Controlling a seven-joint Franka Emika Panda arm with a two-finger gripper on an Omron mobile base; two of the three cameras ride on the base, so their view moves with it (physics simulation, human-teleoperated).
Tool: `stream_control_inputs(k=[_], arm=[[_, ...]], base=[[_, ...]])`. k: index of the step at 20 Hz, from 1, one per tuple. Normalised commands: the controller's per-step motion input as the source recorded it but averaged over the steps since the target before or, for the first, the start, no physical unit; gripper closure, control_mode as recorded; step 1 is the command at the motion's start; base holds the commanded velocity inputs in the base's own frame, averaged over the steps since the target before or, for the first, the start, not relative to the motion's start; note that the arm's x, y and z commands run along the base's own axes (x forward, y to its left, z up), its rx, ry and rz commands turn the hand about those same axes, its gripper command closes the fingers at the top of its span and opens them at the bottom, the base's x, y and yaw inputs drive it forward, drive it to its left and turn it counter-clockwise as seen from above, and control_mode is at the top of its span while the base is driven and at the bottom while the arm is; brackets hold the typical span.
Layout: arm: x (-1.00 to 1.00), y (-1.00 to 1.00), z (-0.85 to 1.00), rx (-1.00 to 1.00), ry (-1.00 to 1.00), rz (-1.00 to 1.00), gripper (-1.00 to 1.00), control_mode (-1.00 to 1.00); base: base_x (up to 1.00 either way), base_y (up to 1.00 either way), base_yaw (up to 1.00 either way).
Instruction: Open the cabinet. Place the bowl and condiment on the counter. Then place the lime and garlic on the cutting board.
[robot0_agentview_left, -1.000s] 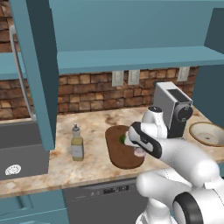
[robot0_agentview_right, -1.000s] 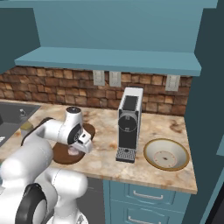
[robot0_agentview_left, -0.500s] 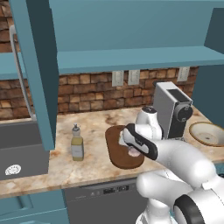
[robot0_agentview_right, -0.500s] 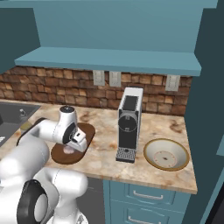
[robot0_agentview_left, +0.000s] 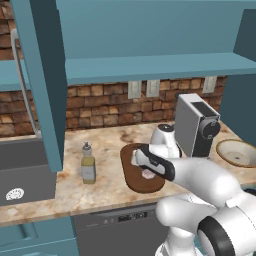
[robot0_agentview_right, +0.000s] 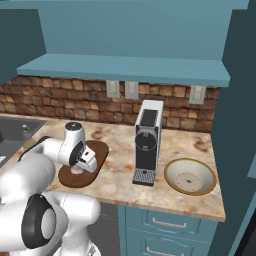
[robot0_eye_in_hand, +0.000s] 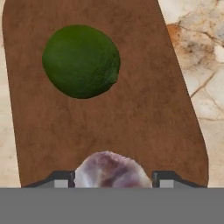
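Since a second ago my arm has swung lower left over the cutting board (robot0_eye_in_hand: 144, 109), jaws pinching the light, papery, fragile garlic (robot0_eye_in_hand: 112, 169) across its widest part, lime (robot0_eye_in_hand: 81, 61) beyond.

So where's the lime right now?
The lime lies on the cutting board, seen in the hand view just beyond the garlic between the gripper's fingertips.

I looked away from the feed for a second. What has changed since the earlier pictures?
The gripper has come lower over the cutting board, carrying the garlic down toward its near end. The jaws remain around the bulb; whether it already rests on the wood is unclear. The lime, condiment and bowl stayed put.
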Motion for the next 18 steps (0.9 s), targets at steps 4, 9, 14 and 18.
stream_control_inputs(k=[4, 9, 14, 18], arm=[[0.15, 0.00, -0.04, 0.01, -0.06, 0.01, -1.00, -1.00], [0.04, 0.00, 0.09, 0.00, -0.05, 0.00, -1.00, -1.00], [-0.01, 0.01, 0.49, 0.00, -0.02, 0.00, -1.00, -1.00], [-0.08, 0.00, 0.56, 0.00, 0.00, 0.00, -1.00, -1.00]], base=[[0.00, 0.00, 0.00], [0.00, 0.00, 0.00], [0.00, 0.00, 0.00], [0.00, 0.00, 0.00]])
